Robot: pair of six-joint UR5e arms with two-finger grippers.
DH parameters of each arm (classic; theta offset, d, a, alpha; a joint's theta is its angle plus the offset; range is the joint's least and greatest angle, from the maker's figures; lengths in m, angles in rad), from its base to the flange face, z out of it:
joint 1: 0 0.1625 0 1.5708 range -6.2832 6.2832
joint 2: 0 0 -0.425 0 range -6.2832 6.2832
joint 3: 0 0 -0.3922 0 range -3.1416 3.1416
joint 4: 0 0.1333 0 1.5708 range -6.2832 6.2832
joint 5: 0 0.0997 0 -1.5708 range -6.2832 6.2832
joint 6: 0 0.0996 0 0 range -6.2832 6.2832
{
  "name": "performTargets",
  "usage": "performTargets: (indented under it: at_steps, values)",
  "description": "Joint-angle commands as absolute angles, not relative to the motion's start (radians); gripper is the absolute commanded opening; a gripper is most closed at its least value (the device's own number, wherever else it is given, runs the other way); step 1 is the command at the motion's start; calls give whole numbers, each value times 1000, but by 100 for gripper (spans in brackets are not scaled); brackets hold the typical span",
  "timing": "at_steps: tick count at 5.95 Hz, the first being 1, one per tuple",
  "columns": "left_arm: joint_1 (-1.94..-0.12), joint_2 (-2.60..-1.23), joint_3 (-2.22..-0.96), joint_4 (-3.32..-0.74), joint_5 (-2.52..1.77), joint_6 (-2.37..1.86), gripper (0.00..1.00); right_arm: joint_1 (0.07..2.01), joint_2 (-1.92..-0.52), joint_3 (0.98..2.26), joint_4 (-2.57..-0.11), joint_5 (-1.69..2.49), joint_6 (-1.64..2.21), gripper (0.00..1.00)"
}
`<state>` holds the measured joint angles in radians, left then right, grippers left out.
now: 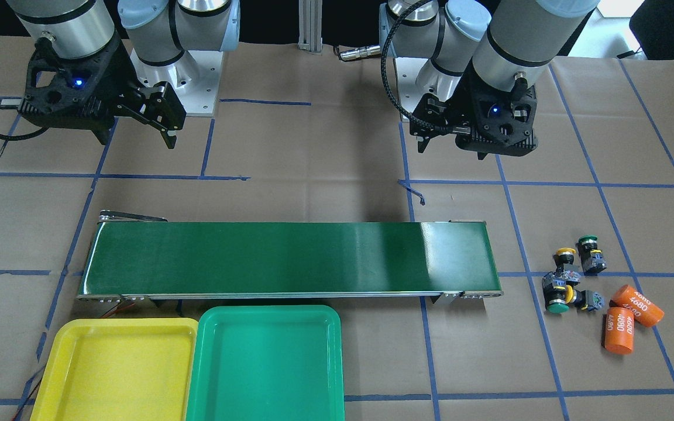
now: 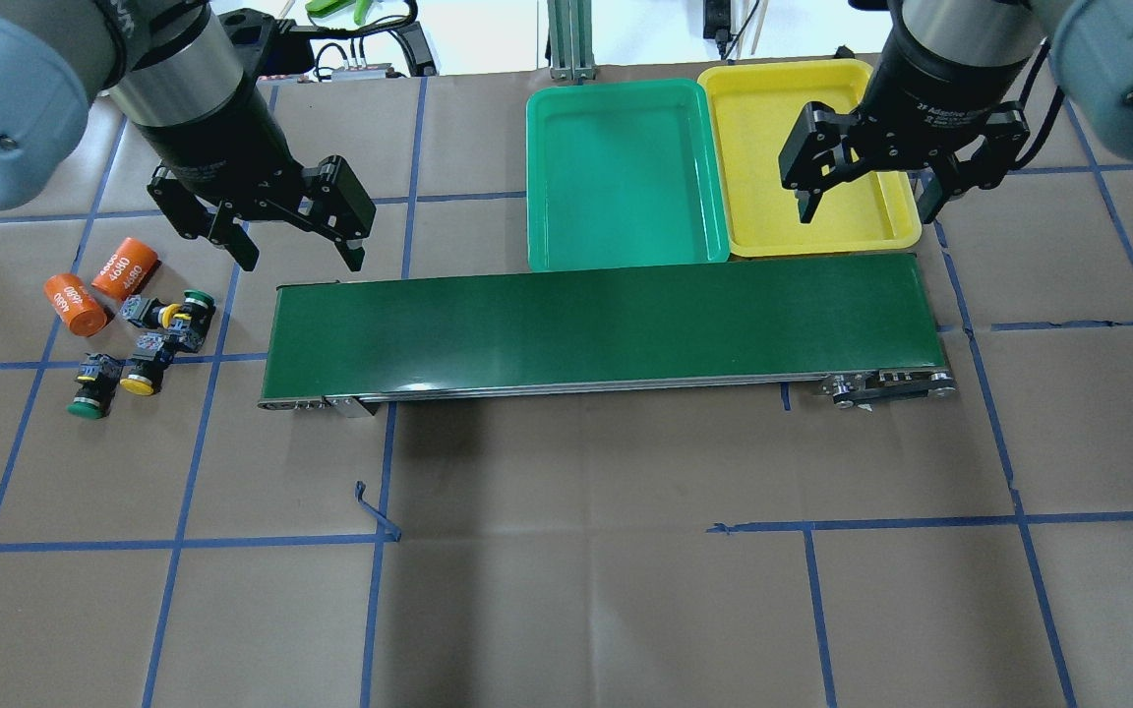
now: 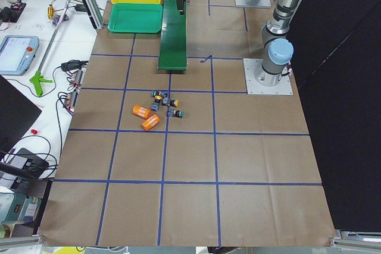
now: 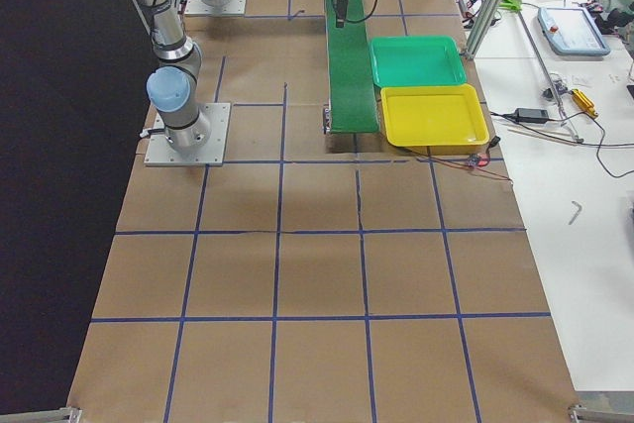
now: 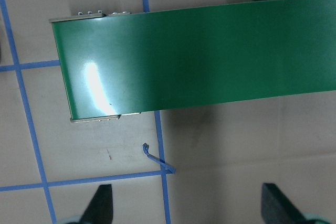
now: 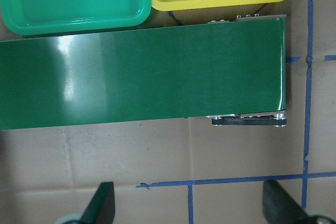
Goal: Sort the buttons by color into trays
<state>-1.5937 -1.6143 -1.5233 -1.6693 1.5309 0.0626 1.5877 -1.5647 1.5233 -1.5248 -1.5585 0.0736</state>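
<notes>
A brown paper-covered table (image 2: pixel 626 590) with one long dark-green conveyor belt (image 2: pixel 596 329) lying across it. Nearest, just past the belt's left end, four buttons lie clustered on their sides: two green buttons (image 2: pixel 88 398) and two yellow buttons (image 2: pixel 141 381). Two orange cylinders (image 2: pixel 124 268) lie just beyond them. On the belt's far side sit two trays, close side by side: one green tray (image 2: pixel 616 177) near the belt's middle, and one yellow tray (image 2: pixel 753 147) by its right end.

Two arms hang high and point downward. The left gripper (image 2: pixel 303 261) hovers about over the belt's left end, its fingers (image 2: pixel 242 241) spread apart and holding nothing. The right gripper (image 2: pixel 866 216) hovers near the belt's right end, its fingers (image 2: pixel 807 202) likewise spread. How far above the belt they hang is hard to judge.
</notes>
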Motion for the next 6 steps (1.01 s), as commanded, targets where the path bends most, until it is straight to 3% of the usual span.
performTargets:
  at_steps: [1,3,6]
  values:
    - [-1589,-1614,-1523,-1669,1531,63,99,1588,-1565,1523,-1523,-1559,74,100]
    - [-1566,-1617,-1520,-1669,1531,67,99,1588,-1565,1525,-1523,-1559,74,100]
    - [-1389,-1681,-1531,-1628,1574,275,99,1588,-1565,1525,-1523,-1559,74,100]
